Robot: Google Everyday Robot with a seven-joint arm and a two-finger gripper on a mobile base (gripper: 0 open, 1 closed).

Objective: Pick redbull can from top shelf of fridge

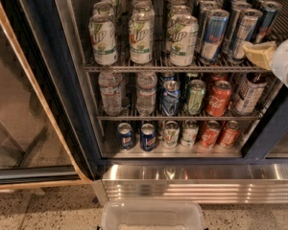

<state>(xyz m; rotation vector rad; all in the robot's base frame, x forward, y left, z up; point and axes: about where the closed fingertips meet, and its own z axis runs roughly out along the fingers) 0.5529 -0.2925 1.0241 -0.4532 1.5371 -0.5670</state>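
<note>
The fridge (43, 80) stands open with its dark frame at left. Its top shelf (173, 68), a wire rack, holds several redbull cans at the right. The front ones are at centre right (213, 35) and further right (245, 32), with more (267, 18) behind. My gripper (253, 52), pale yellow on a white arm (287, 63), comes in from the right edge at top-shelf height. Its tip is just right of the front right redbull can and holds nothing that I can see.
Wider white-green 7UP cans (140, 37) fill the left of the top shelf. The middle rack holds water bottles (110, 92) and mixed cans (218, 97); the bottom rack holds more cans (148, 137). A ribbed steel base panel (197, 183) and a clear plastic bin (152, 215) lie below.
</note>
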